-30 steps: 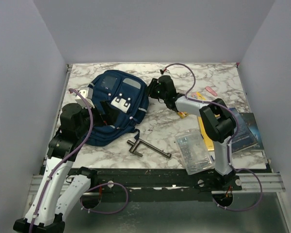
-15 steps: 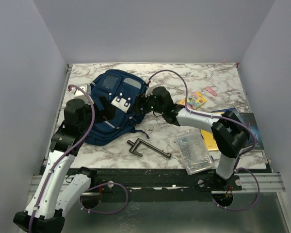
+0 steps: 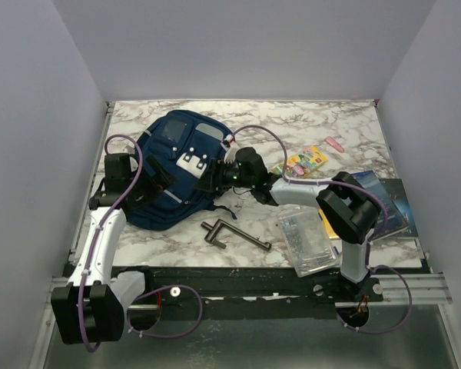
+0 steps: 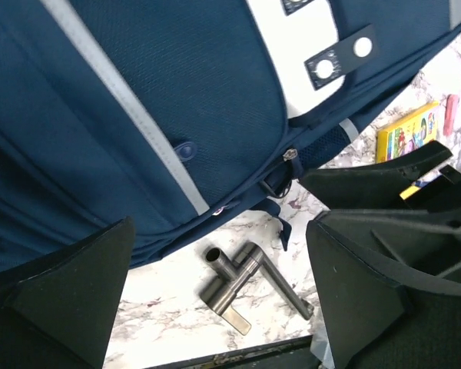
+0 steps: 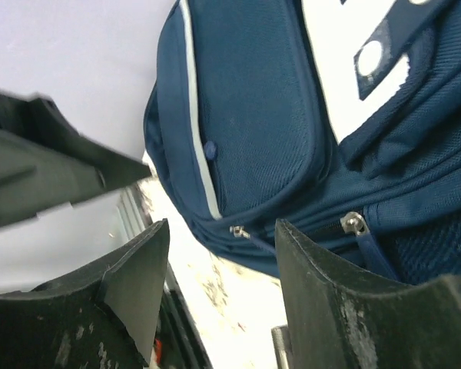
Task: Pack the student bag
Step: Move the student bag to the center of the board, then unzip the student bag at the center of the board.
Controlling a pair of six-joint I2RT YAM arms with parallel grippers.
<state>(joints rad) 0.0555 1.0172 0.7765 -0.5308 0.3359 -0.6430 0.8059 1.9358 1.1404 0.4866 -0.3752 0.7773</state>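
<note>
Top external: we see the bag (image 3: 173,140) lying flat, contents hidden, navy with grey stripes and white patches; left gripper (image 4: 215,257) gapes empty, right gripper (image 5: 223,269) half-spread, gripping nothing.

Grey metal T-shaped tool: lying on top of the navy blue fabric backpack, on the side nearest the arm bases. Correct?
Not quite. The grey metal T-shaped tool lies on the marble table, not on top of the navy blue fabric backpack. It sits beside the backpack, on the side nearest the arm bases. The top external view shows this.
</note>
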